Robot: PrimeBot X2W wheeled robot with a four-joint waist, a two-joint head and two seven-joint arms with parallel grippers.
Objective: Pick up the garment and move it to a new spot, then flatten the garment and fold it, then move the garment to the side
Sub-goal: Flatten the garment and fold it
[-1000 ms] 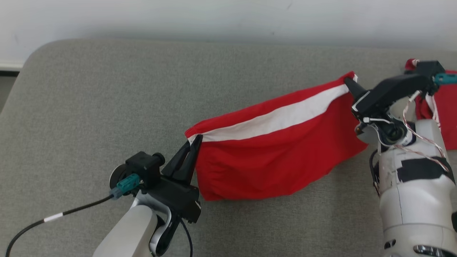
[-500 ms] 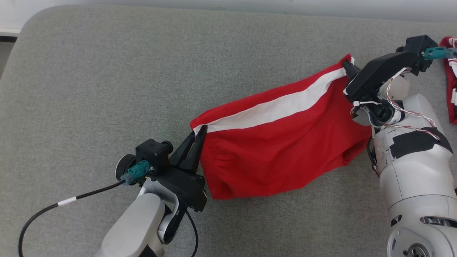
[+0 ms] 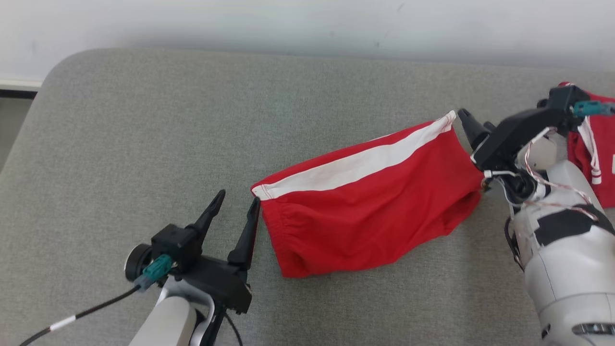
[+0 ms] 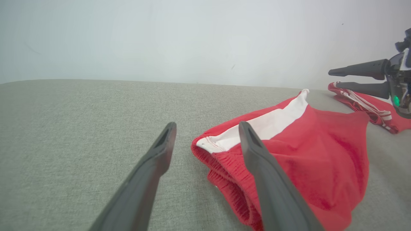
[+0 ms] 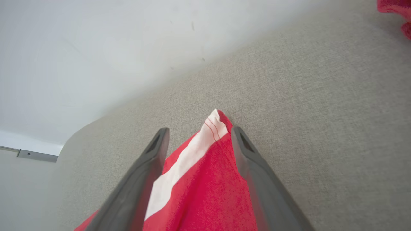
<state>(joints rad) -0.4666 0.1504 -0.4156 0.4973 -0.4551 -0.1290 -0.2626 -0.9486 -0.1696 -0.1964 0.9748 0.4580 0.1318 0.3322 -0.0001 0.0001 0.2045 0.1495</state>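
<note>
My left pincer stands open with nothing between its two long dark fingers; the inner finger sits just beside the elastic waistband corner of the red fabric shorts with a white side stripe, and I cannot tell whether it touches the cloth. My right pincer is likewise open. In the right wrist view the far striped corner of the shorts lies in the gap between the spread fingers, unclamped. The shorts lie across the middle-right of the grey fabric-covered worktop, lengthwise between the two pincers, with gathers along the waistband end and a rumpled near edge.

Hazard 1: if either arm retracts sideways, not straight back, a fingertip is likely to catch a corner and drag it, undoing the spread.

Hazard 2: the cloth is not fully flat, so a fold started now would probably trap the puckers and come out crooked. Smoothing should come first.

Hazard 3: a second red garment with a white drawstring lies close behind my right forearm, well apart from the shorts. A wide swing of that arm could sweep it into the working area or tangle it with the exposed wiring at the wrist.

Hazard 4: the black cable trailing from my left wrist hangs above the worktop and could snag on low passes.
</note>
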